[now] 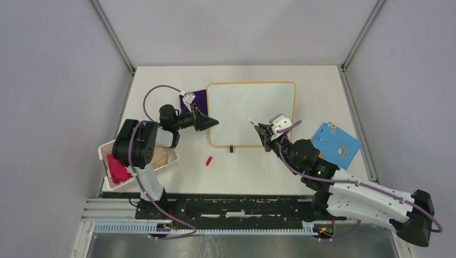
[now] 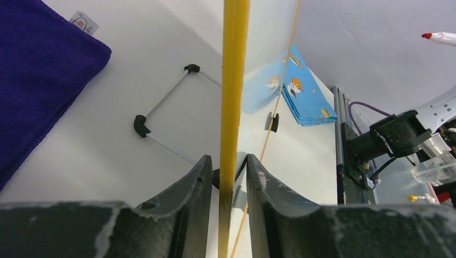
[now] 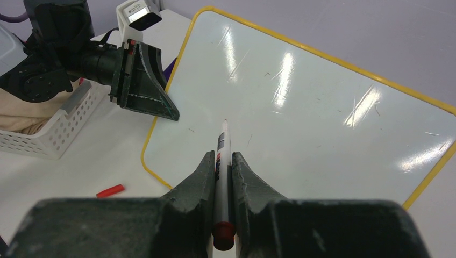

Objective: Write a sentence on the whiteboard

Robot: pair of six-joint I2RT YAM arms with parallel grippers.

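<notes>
Grippers first: the right gripper [image 3: 221,161] is clenched on a white marker [image 3: 222,138], the barrel held in line with the fingers so that the bare writing end sticks out ahead. That end points roughly level towards the whiteboard [image 1: 250,107], which I judge to be a ready-to-write pose.

The left gripper [image 2: 228,164] sits at the whiteboard's left edge, one finger on each side of the thin yellow frame [image 2: 235,80]. From its wrist camera the gaps look very slim, but I cannot tell whether the pads are pressing on the frame or only straddling it. I read its purpose as steadying the board so that it will not slide under the pen.

The whiteboard is propped up on a stand above the table [image 1: 242,177], midway between the two arms and towards the far side. Its glossy face shows only glare and faint scuffs, with no red words yet, so the writing itself has not begun.

Further out, a small red cap [image 1: 209,160] rests just off the whiteboard's near edge, towards its left corner and out of the pen's way. A purple cloth [image 1: 196,97] lies near the far left corner, probably there for wiping. A blue card [image 1: 336,144] lies apart to the whiteboard's right. A white perforated basket [image 3: 51,131] stands to its near left.
</notes>
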